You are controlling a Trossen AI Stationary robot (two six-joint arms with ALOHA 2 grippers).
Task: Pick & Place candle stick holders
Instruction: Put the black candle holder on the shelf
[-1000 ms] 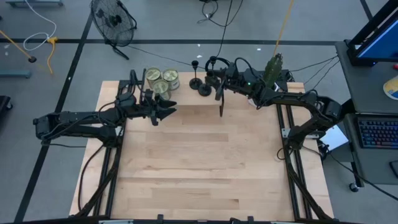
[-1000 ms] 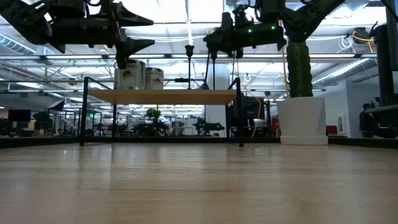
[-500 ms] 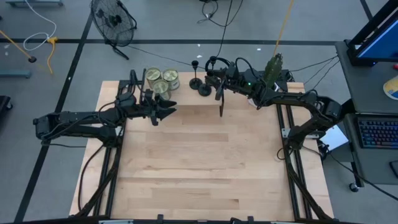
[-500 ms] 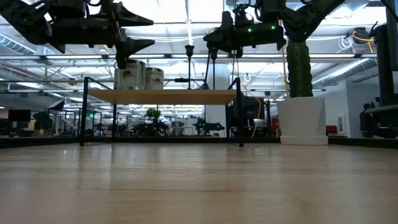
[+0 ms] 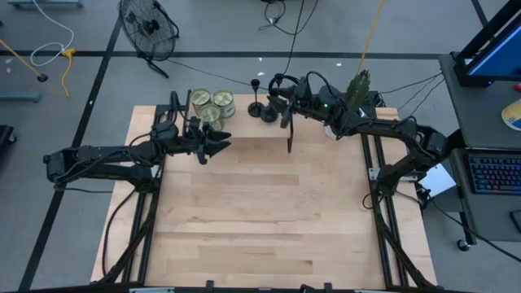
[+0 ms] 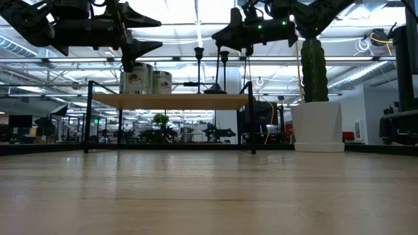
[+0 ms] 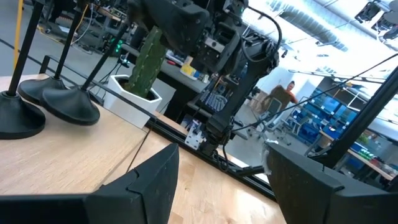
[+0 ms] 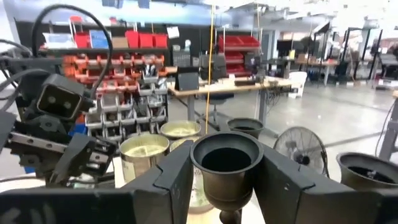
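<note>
1. We see a wooden table from above with a raised shelf along its far edge; we place everything by that shelf.
2. The right gripper is over the shelf's right half; its two fingers are closed around the cup top of one candle stick holder, which hangs upright between them.
3. In the low view that holder looks lifted above the shelf; whether its base is fully clear we cannot tell.
4. Two more holders stand on the shelf just left of the right gripper; metal cans crowd the shelf's left part.
5. The left gripper waits beside the cans at the shelf's front edge, fingers spread and empty.
6. We judge the step to be shifting the holder a little and setting it back on the shelf; rise straight first, keep the stem vertical, and steer away from the neighbouring holders.
</note>
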